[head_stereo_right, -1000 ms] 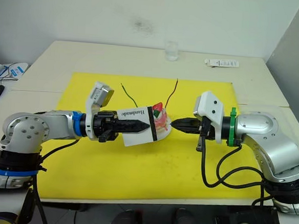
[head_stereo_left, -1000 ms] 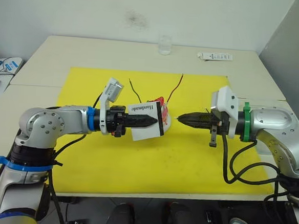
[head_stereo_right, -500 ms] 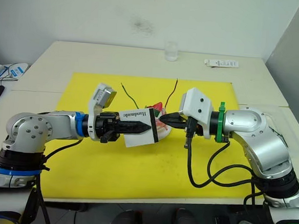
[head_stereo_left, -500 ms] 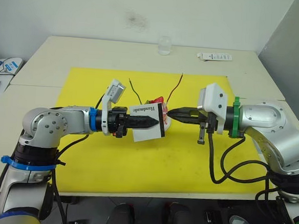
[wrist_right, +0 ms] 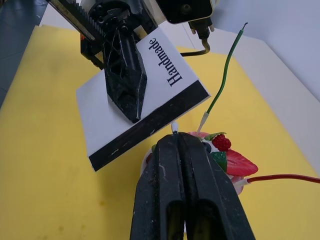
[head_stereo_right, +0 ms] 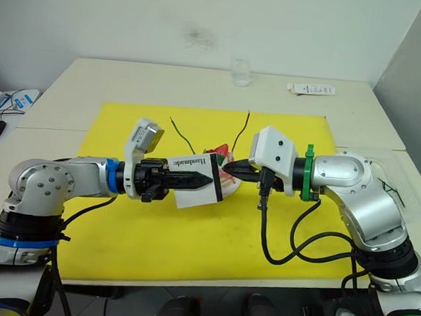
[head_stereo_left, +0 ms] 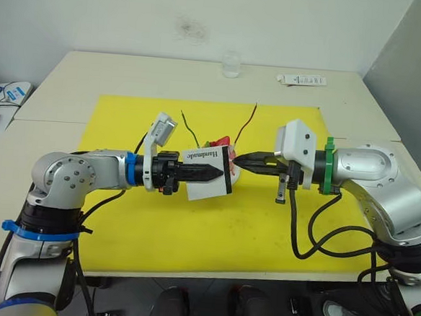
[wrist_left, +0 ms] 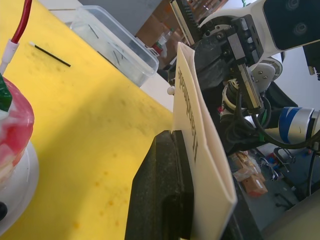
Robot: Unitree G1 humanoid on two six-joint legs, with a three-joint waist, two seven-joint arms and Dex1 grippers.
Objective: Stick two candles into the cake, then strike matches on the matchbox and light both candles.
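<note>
My left gripper is shut on the white matchbox, held above the mat with its black striking edge toward the right arm. My right gripper is shut on a match whose pale tip sits at that black edge. Just behind the box stands the pink cake on its white plate. The green candle and the red candle stick out of it, leaning back over the mat.
A yellow mat covers the table's middle. A loose match lies on it, near a clear plastic box at the right edge. A glass and a white tube stand at the back.
My right gripper has moved left and slightly up, bringing the match to the matchbox's black edge. The left gripper and matchbox have shifted only slightly.
</note>
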